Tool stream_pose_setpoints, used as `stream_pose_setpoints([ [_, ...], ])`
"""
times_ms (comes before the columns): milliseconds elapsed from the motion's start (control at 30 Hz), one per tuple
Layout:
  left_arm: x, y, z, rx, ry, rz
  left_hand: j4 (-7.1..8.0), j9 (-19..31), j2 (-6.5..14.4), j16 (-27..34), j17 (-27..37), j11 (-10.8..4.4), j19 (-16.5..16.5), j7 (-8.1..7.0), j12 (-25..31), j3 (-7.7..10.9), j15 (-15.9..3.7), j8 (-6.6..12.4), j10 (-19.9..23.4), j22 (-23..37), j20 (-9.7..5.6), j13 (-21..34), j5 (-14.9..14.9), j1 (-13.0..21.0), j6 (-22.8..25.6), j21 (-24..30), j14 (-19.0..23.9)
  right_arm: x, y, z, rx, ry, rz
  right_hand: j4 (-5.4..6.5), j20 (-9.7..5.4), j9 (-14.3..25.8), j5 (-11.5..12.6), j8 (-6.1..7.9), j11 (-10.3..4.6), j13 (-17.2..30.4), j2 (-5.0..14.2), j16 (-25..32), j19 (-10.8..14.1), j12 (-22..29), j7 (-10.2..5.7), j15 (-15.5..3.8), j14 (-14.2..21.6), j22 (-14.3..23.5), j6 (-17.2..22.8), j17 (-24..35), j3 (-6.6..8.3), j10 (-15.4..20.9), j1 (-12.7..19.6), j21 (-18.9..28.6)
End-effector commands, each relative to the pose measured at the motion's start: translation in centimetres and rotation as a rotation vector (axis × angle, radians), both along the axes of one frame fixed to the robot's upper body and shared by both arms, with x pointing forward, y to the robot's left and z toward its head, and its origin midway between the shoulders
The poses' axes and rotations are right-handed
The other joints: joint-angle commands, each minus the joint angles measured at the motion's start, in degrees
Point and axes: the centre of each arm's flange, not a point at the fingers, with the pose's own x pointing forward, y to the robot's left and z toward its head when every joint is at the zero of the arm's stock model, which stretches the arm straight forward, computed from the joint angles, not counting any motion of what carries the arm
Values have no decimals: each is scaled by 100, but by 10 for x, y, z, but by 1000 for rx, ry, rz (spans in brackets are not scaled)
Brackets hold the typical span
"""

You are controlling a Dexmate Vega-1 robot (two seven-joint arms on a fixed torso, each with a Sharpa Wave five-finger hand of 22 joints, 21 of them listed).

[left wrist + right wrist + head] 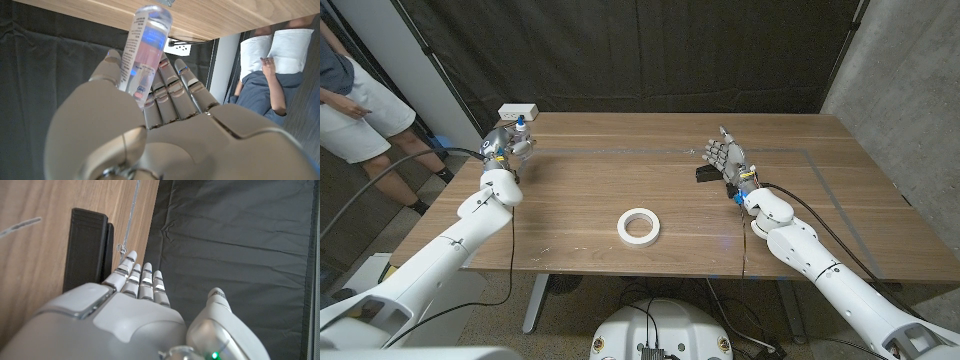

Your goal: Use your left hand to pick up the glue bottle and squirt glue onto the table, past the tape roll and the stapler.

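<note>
**Left hand has the glue bottle up at the far-left corner, tape roll sitting mid-table**

So here's the situation on the wooden table (650,185). The robot's left hand (504,150) is up near the far-left corner, and it's holding the clear plastic glue bottle with the blue-and-pink label (145,52). In the left wrist view you can see it pretty well: the bottle lies across the palm side of the hand, with the thumb on one side and the fingers (170,90) stretched out alongside it, so the bottle is clamped between them. In the head view the bottle's small blue cap pokes up just above the hand. Right behind that hand, at the table's back edge, there's a small white box (518,110).

The white tape roll (639,226) lies flat on the table roughly in the middle, a bit toward the near edge, well apart from both hands.

The right hand (726,158) is over on the right half of the table, held on edge, thumb up, with its fingers straight, side by side and pointing roughly level toward the table's far side, holding nothing. Just beside it sits the black stapler (89,247); the right wrist view shows it as a dark rectangular block lying on the wood next to the fingers. Can't really tell if the hand touches it or not.

A thin pale line (620,152) runs across the tabletop between the two hands. There's a person in white shorts (350,110) standing off the table's left side, also visible in the left wrist view.
</note>
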Motion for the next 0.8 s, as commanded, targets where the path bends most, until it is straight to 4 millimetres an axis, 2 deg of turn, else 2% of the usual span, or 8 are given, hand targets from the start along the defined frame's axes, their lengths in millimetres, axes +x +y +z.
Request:
stream_pose_setpoints([
  [33, 28, 7, -6, 1, -2, -32, 654, 12, 27, -10, 13, 12, -34, 136, 6, 692, -33, 6, -40, 28, -381, 24, 23, 7, 139, -23, -67, 0, 2, -2, -24, 13, 1, -23, 0, 28, -10, -2, -5, 21, -2, -13, 19, 4, 4, -7, 34, 19, 43, 17, 15, 38, 47, -23],
  [433, 38, 3, -26, -16, 35, -50, 654, 13, 1, -15, 15, 2, -118, 127, -2, 694, 2, -2, -128, 27, -346, 27, 21, -19, 74, -49, -178, -4, 2, -7, -47, 45, -8, -21, -2, 28, -12, -5, -4, 21, -2, -13, 19, 0, -13, -7, 29, 19, 38, 19, 12, 33, 44, -23],
  [733, 43, 0, -41, -17, 55, -43, 651, 18, -30, -19, 19, 10, -195, 115, -15, 698, 28, -50, -306, 26, -281, 33, 23, -49, -173, -64, -368, -6, 1, -10, -60, 64, -15, -22, 1, 29, -13, -8, -9, 21, 2, -13, 16, 0, -32, -7, 29, 19, 30, 20, 12, 35, 47, -25],
  [800, 44, 0, -43, -19, 54, -43, 646, 20, -38, -20, 19, -1, -193, 150, -18, 700, 49, -60, -354, 27, -268, 35, 23, -51, -241, -59, -413, -6, 0, -10, -60, 66, -15, -22, 0, 29, -13, -7, -10, 21, 1, -13, 16, -1, -31, -9, 27, 19, 33, 20, 12, 33, 47, -25],
])
